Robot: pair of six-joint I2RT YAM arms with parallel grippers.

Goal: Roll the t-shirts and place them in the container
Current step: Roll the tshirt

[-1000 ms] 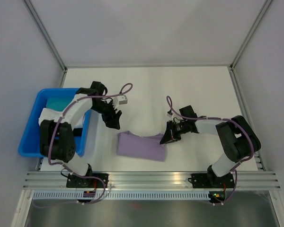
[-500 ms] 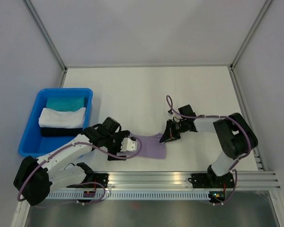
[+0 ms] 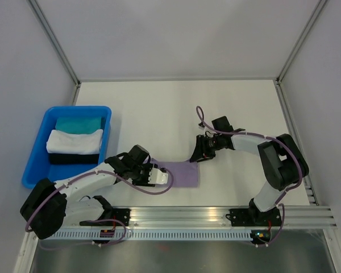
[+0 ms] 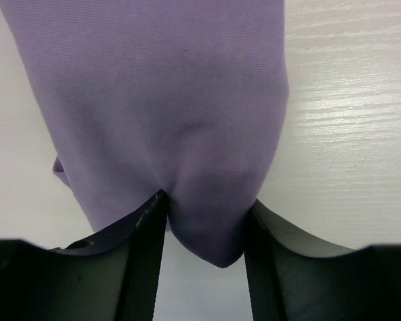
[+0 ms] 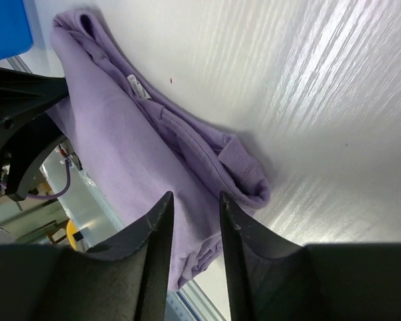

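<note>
We see the left gripper (image 4: pixel 206 208) clenched on a bunched fold of the lavender t-shirt (image 4: pixel 167 100), which stretches ahead of its jaws and out of frame. The right gripper (image 5: pixel 195 199) holds nothing, jaws parted, the shirt lying just beyond them; whether they touch it is unclear.

A lavender t-shirt (image 3: pixel 183 173) lies folded into a narrow band on the white table (image 3: pixel 159 108), near the front edge and about midway across. The left gripper (image 3: pixel 161 176) sits low at the shirt's left end, its arm reaching in from the near left. The right gripper (image 3: pixel 197 155) is at the shirt's far right corner, where the cloth rises to a point. Well to the left stands a blue bin (image 3: pixel 35 154) holding a teal bundle (image 3: pixel 79 123) at the far side and a white bundle (image 3: pixel 74 141) nearer.
</note>
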